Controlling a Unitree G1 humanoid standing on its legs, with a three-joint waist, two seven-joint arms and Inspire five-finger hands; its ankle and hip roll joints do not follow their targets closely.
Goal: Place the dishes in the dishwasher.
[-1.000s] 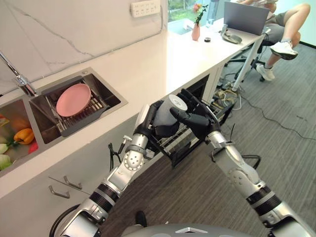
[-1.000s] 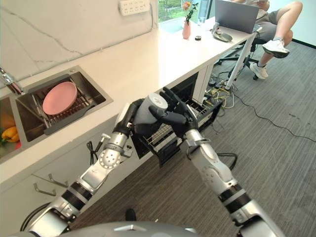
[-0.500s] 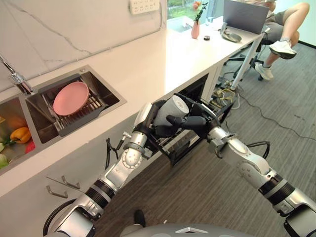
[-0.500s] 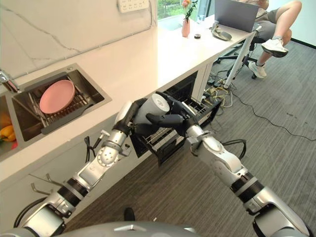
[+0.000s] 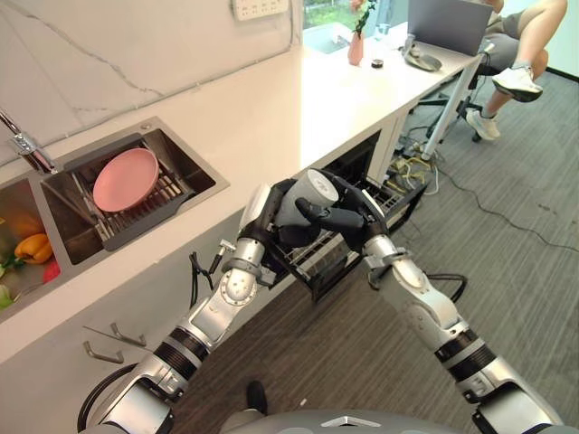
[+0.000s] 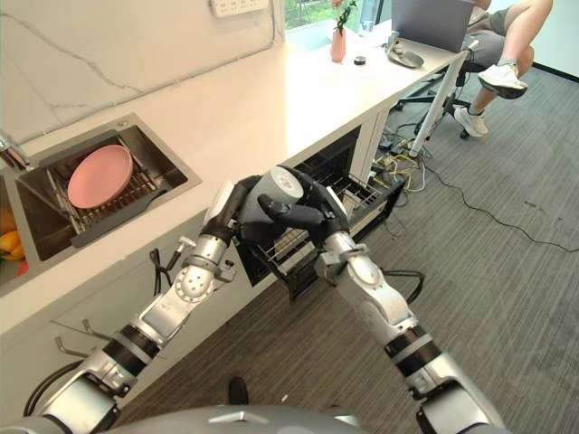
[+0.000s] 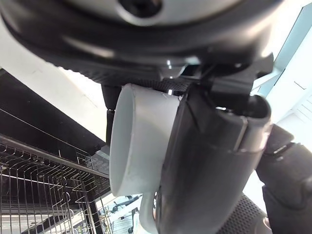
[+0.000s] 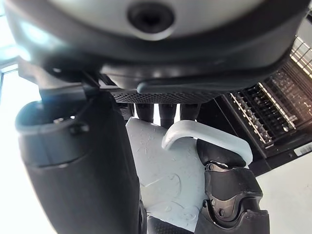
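Both hands meet on one mug point(image 5: 308, 194), held in the air just above the pulled-out wire rack point(image 5: 348, 244). The mug is pale grey-white, smooth and glazed, cylindrical, with a looped handle point(image 8: 204, 139) of the same pale material.

Left hand point(image 5: 262, 217): dark fingers curled round the mug's body, gripping it from the counter side. In its wrist view the thumb lies along the mug wall, the round rim point(image 7: 117, 151) facing the rack.

Right hand point(image 5: 348, 217): wrapped on the mug from the far side, thumb across the wall, fingers closed by the handle loop, also grasping.

The rack is thin metal wire in a grid with upright prongs, set in a dark frame, directly beneath both hands.

Well off to the left hand's side, a round pink plate point(image 5: 125, 179) leans on a slatted rack in the steel sink point(image 5: 194, 163). The counter point(image 5: 271, 108) behind the hands is smooth and white.
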